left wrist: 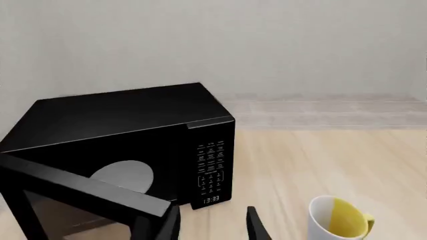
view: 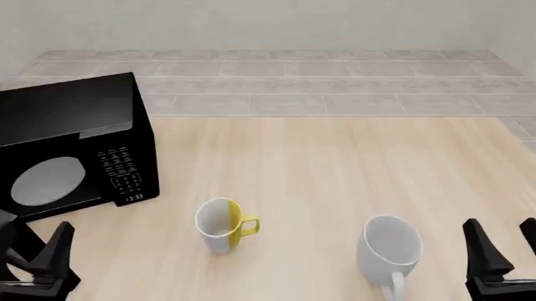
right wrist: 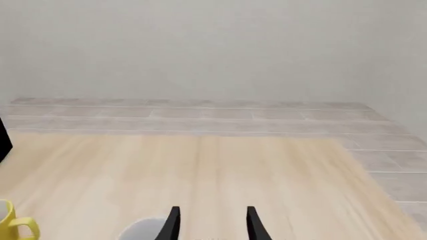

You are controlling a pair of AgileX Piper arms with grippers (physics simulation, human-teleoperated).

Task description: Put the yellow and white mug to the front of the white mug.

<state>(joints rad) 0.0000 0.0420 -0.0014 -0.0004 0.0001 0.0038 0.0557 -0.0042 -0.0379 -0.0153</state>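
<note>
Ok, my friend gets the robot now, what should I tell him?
Left gripper: open, empty, near the microwave.
Right gripper: open, empty, just right of the white mug.
The yellow and white mug stands upright on the table, left of the white mug, apart from it.
Done: nothing yet.
Left: grab the yellow and white mug and set it in front of the white mug.

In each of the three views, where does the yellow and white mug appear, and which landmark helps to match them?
Front view: the yellow and white mug stands near the lower centre, left of the white mug.
Left wrist view: bottom right corner, beside the microwave.
Right wrist view: only its handle and edge, bottom left corner.
Shared landmark: the tiled floor strip behind the table.
</note>
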